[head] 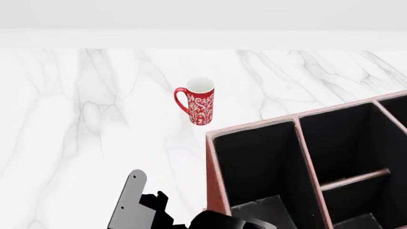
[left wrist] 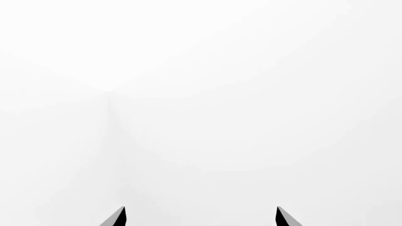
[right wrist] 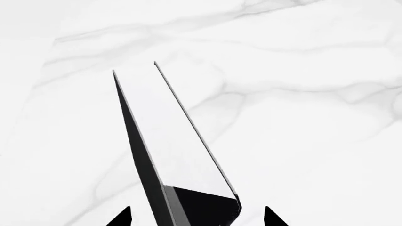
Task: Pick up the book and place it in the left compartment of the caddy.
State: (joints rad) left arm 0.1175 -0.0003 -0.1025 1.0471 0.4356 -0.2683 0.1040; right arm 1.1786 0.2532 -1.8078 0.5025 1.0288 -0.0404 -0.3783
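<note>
While the right gripper (right wrist: 196, 217) holds its open jaws over the black book (right wrist: 169, 146) on the marble worktop (right wrist: 314, 141), the left gripper (left wrist: 201, 217) points at blank white, jaws wide; the caddy (head: 219, 138) stands beside a red mug (head: 200, 106)

Black book (right wrist: 179, 155) — white page edges — on marble; caddy's (head: 216, 191) left compartment (head: 258, 164) empty.

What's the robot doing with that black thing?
The robot's right hand is reaching for a black book with white pages on the marble table. The brown caddy sits nearby, its long left compartment still without the book. A red mug stands beside it. The left hand is open, holding nothing.
</note>
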